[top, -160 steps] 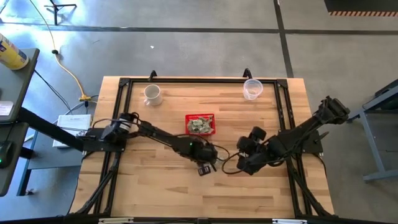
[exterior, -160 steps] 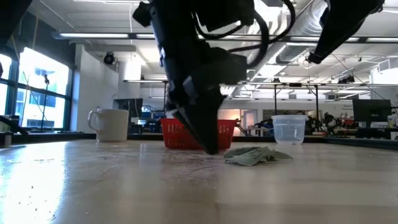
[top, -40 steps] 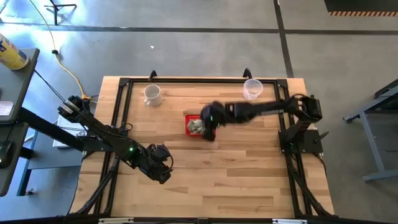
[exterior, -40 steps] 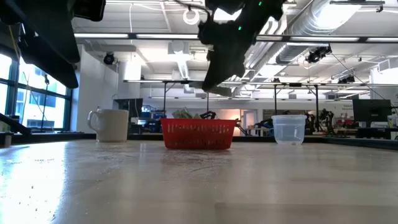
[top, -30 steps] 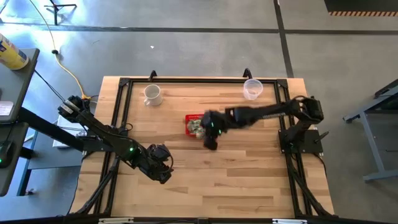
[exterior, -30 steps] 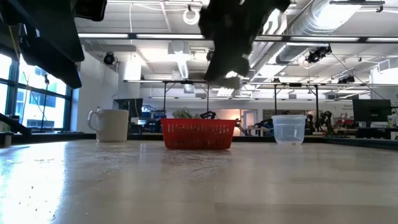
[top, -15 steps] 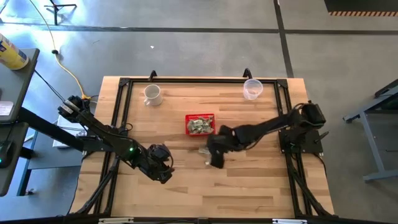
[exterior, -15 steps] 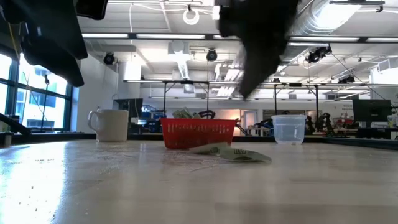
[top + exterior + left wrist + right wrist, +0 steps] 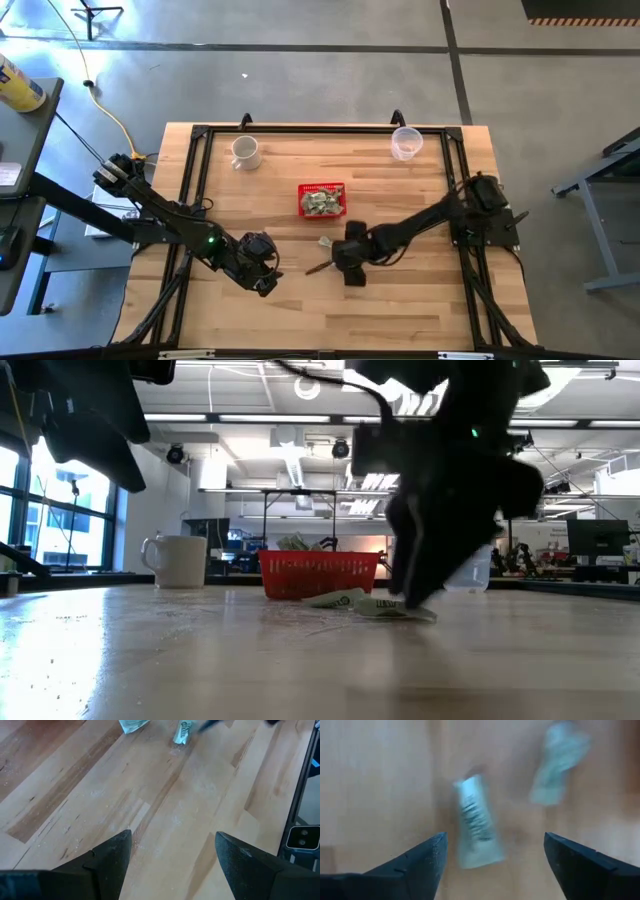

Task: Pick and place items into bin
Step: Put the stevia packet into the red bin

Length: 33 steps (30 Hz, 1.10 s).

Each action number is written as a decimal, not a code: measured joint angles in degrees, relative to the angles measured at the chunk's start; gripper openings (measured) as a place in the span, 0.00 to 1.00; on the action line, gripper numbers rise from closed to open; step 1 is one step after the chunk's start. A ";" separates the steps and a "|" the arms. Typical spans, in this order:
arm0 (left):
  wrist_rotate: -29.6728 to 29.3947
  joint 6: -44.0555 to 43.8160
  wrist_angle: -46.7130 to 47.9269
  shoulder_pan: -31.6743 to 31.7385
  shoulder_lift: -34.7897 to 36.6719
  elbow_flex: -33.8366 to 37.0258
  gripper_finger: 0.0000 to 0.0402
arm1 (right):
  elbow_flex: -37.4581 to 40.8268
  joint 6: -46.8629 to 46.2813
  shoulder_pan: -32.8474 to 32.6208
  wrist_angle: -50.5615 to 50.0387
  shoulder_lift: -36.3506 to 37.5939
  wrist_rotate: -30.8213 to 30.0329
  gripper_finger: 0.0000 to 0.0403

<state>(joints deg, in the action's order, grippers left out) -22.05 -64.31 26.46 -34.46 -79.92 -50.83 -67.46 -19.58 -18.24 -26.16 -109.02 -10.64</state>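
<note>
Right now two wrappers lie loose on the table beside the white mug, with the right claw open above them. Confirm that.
Not quite. The two wrappers lie near the red basket, not the mug, which stands well off toward the table's far left; the high view shows this. The rest holds: the right claw is open above them.

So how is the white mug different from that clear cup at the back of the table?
The white mug is opaque with a handle on its side; the clear cup is see-through and has none. From above, the mug sits near the table's back left corner, the cup near the back right. Both stand upright on the wood, apart from the red basket between them.
</note>
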 joint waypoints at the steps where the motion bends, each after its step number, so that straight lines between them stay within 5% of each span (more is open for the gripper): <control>1: 0.03 0.00 -0.02 -0.02 0.00 0.00 0.80 | 0.03 0.18 0.31 0.47 -1.10 1.46 0.80; 4: 0.16 -0.03 0.02 0.00 0.00 0.00 0.80 | -0.13 -2.17 1.05 1.85 -2.70 8.11 0.77; 8: 0.27 0.05 0.34 0.00 0.00 0.00 0.80 | -0.22 -3.14 0.79 1.79 -3.58 5.61 0.64; 15: 0.20 2.60 0.70 0.79 0.00 0.00 0.80 | -2.22 -1.48 3.10 -4.75 -2.94 5.59 0.06; 22: 2.00 2.60 0.64 3.98 0.00 -0.02 0.80 | -11.38 3.57 5.37 -18.49 5.61 -3.08 0.03; 26: 1.99 4.61 0.54 5.69 0.00 -0.02 0.80 | -12.40 9.74 10.88 -15.10 9.78 -8.33 0.03; 33: 1.98 6.03 -0.04 8.43 0.00 -0.04 0.80 | -12.19 9.62 22.70 -8.17 6.28 6.12 0.11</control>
<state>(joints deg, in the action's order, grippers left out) -20.08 -58.28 26.41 -26.03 -79.92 -50.87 -79.65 -9.96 4.46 -34.33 -102.74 -4.51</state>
